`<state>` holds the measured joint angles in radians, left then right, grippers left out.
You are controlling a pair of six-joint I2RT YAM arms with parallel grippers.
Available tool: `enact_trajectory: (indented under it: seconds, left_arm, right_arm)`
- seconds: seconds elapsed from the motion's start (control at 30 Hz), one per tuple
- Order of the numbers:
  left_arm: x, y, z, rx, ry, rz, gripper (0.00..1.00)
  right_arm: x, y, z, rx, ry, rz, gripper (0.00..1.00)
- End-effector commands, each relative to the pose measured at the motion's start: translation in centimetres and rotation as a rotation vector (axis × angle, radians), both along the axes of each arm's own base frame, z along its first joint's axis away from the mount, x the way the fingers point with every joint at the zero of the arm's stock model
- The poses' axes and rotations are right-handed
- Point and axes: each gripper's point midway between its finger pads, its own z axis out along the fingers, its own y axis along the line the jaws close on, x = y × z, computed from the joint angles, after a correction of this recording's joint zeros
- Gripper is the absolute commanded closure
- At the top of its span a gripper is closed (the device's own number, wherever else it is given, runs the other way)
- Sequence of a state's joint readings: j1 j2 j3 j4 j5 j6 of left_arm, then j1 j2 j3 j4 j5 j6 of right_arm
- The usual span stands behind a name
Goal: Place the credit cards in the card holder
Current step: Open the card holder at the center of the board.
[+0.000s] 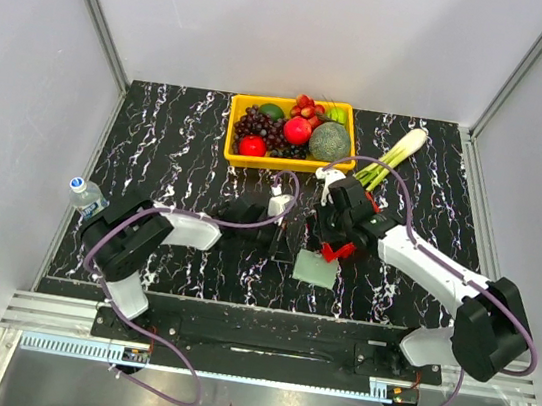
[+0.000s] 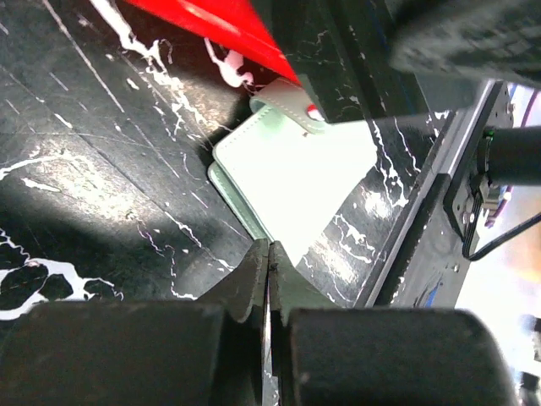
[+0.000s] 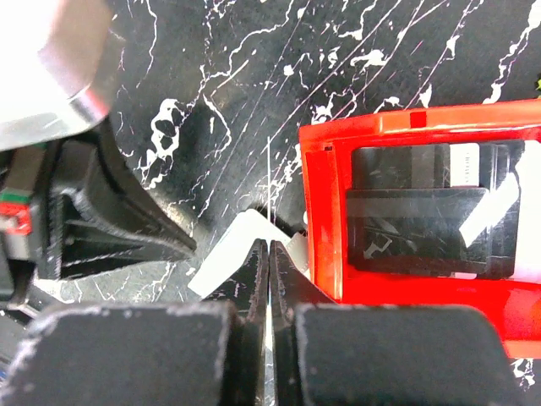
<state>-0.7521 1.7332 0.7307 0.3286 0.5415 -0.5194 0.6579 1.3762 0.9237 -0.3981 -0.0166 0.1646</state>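
Note:
The pale grey-green card holder (image 1: 317,270) lies flat near the table's front middle, its snap flap (image 2: 292,106) toward the red basket (image 1: 337,252). In the basket lie dark credit cards (image 3: 414,233) with whitish ones under them. My left gripper (image 2: 270,247) is shut just before the holder (image 2: 296,178), and nothing is held between its fingers. From above, no card sits at its tip. My right gripper (image 3: 269,244) is shut over the holder's corner (image 3: 232,245), beside the basket rim (image 3: 321,211). A thin pale line runs straight ahead of its tips.
A yellow tray (image 1: 233,127) of fruit stands at the back. A leek (image 1: 393,160) lies to its right. At the left edge a water bottle (image 1: 85,194) rests. The two arms meet closely over the holder, with the left gripper's body (image 3: 110,211) beside the right's.

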Motion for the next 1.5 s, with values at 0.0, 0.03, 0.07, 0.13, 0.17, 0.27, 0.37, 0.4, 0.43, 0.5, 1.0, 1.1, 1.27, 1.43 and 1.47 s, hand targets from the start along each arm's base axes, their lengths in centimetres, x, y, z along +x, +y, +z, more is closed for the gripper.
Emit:
enact_trajectory:
  seconds: [0.0,0.03,0.07,0.13,0.17,0.27,0.37,0.4,0.43,0.5,1.0,1.1,1.27,1.43,1.47]
  left_arm:
    - [0.0,0.0,3.1,-0.052,-0.194,-0.103,1.0]
    - [0.0,0.0,3.3,-0.049,-0.193,-0.103,1.0]
    - [0.1,0.0,3.4,-0.043,-0.188,-0.1,1.0]
    - [0.2,0.1,3.5,-0.036,-0.163,-0.079,0.96]
    - [0.4,0.1,3.5,-0.037,-0.153,-0.053,0.9]
    - [0.8,0.8,3.5,-0.021,-0.148,0.018,0.67]
    - [1.5,1.5,3.3,-0.008,-0.142,0.107,0.56]
    - [1.7,1.7,3.3,0.006,-0.149,0.124,0.56]
    - [1.9,1.9,3.3,0.019,-0.155,0.137,0.56]
    - [2.3,2.3,3.2,0.041,-0.156,0.167,0.55]
    - [3.1,2.5,3.5,0.093,-0.154,0.187,0.55]
    - [2.6,2.7,3.2,0.095,-0.15,0.172,0.55]
    - [2.3,3.0,3.2,0.095,-0.157,0.169,0.54]
    - [2.2,3.2,3.3,0.093,-0.167,0.17,0.52]
    - [2.1,3.3,3.4,0.091,-0.169,0.171,0.52]
  right_arm:
    - [1.0,0.5,1.0,0.024,-0.027,0.006,1.0]
    - [0.8,0.4,0.8,0.025,-0.019,0.007,1.0]
    - [0.9,0.5,0.8,0.028,-0.016,0.003,1.0]
    - [0.4,0.4,1.0,0.033,-0.01,0.005,1.0]
    - [0.1,0.1,1.2,0.028,0.009,-0.012,1.0]
    - [-1.8,-1.1,1.6,0.031,0.068,-0.064,1.0]
    - [-3.3,-3.3,1.7,-0.007,0.088,-0.131,1.0]
    - [-3.8,-3.3,1.8,-0.002,0.102,-0.131,1.0]
    - [-4.2,-3.3,2.1,-0.002,0.118,-0.127,1.0]
    - [-4.8,-3.9,2.6,-0.028,0.138,-0.167,1.0]
    - [-12.5,-6.4,0.2,-0.107,0.466,-0.432,1.0]
    - [-12.8,-7.1,-1.0,-0.14,0.477,-0.459,1.0]
    - [-13.0,-7.0,-2.9,-0.179,0.51,-0.46,1.0]
    - [-12.2,-6.1,-4.7,-0.186,0.517,-0.419,1.0]
    - [-12.1,-5.8,-5.0,-0.186,0.518,-0.412,1.0]
